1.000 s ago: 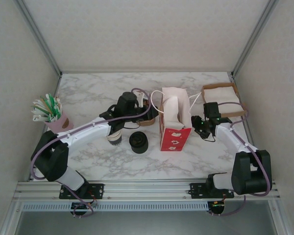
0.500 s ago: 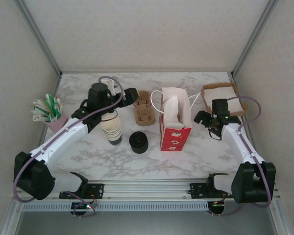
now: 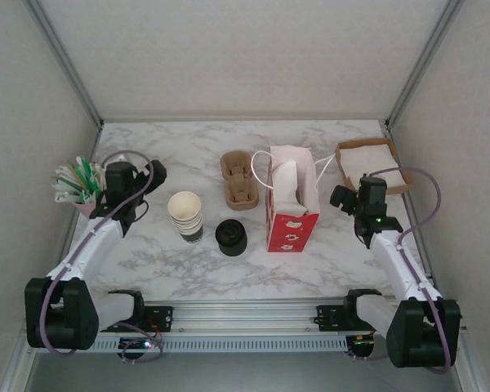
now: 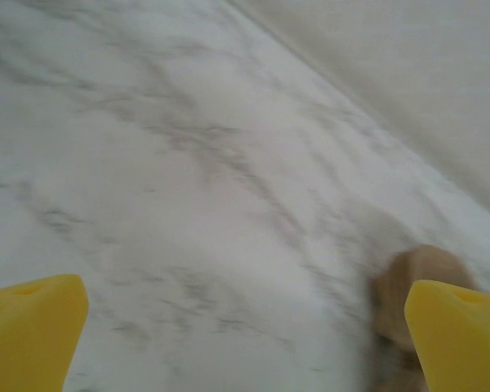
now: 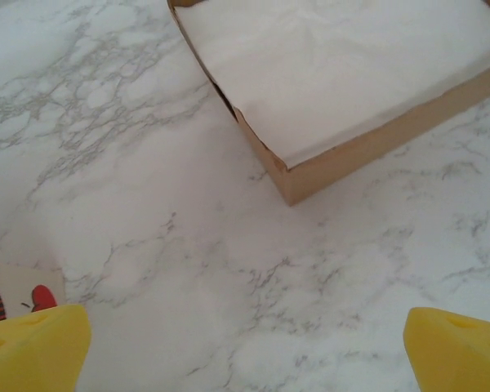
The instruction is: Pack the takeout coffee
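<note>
**Both arms drawn back from the bag, overhead and wrist views.** Within the preceding second the left arm swung from above the cardboard cup carrier (image 3: 239, 181) back to the left side of the marble table (image 3: 310, 269). It ended beside the pink cup of straws (image 3: 98, 204). The right arm drew away from the red-and-white paper bag (image 3: 292, 214) toward the napkin box (image 5: 351, 157).

The left gripper (image 4: 245, 331) and the right gripper (image 5: 245, 347) both went from partly closed to fully apart. In each wrist view the yellow fingertips (image 4: 33, 327) sat at opposite edges with bare marble between them and nothing held.

The bag stood upright at centre with its mouth open, touched by neither arm. The takeout coffee was judged to be inside the bag, hidden by its walls. The cream-rimmed cup stack (image 3: 185, 214) and the black lid stack (image 3: 230, 237) had not moved. Release followed by retreat suggested that packing was finished, or nearly so.
</note>
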### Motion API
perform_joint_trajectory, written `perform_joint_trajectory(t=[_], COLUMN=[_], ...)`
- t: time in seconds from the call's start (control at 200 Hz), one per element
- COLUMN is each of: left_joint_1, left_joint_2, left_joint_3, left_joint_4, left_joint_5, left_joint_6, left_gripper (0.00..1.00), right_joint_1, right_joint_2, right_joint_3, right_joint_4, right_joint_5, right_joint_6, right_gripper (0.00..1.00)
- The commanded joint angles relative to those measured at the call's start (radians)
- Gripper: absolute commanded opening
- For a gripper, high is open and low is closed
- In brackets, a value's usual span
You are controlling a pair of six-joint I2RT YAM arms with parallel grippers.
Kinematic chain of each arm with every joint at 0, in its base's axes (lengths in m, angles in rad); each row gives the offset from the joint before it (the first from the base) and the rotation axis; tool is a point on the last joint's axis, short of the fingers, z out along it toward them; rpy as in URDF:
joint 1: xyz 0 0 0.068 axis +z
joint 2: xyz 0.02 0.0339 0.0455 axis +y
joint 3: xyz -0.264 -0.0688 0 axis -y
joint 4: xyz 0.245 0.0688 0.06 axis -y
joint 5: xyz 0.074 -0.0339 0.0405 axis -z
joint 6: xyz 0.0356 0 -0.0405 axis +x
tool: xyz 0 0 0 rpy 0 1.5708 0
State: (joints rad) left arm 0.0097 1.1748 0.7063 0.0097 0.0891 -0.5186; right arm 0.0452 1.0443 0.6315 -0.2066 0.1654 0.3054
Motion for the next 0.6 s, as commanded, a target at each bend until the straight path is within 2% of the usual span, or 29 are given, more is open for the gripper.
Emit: perform_joint_trajectory(t=[0.0, 0.1, 0.26, 0.37, 0.486, 0.596], left_joint_1=[0.007, 0.010, 0.010, 0.009, 0.009, 0.010], left_joint_2=[-0.004, 0.015, 0.009, -0.019, -0.046, 0.004], left_joint_3=[-0.056, -0.116, -0.219, -0.316, -0.412, -0.458], left_joint_4=[0.136, 0.230, 0.422, 0.605, 0.767, 0.894], left_joint_5=[-0.102, -0.139, -0.124, -0.034, -0.055, -0.055], left_joint_6=[0.093, 0.176, 0.287, 0.384, 0.428, 0.454], left_gripper=[0.99, 1.00, 0.99, 0.99, 1.00, 1.00], right_joint_1=[-0.005, -0.005, -0.005, -0.005, -0.008, -0.013], right_joint_2=[-0.011, -0.002, 0.054, 0.113, 0.174, 0.248], right_joint_3=[-0.061, -0.118, -0.191, -0.254, -0.284, -0.299], right_joint_4=[0.218, 0.327, 0.507, 0.661, 0.782, 0.881], right_joint_5=[0.046, 0.064, 0.094, 0.115, 0.132, 0.130], right_joint_6=[-0.094, -0.114, -0.125, -0.133, -0.151, -0.171], right_gripper=[0.99, 0.99, 0.99, 0.99, 0.99, 0.99])
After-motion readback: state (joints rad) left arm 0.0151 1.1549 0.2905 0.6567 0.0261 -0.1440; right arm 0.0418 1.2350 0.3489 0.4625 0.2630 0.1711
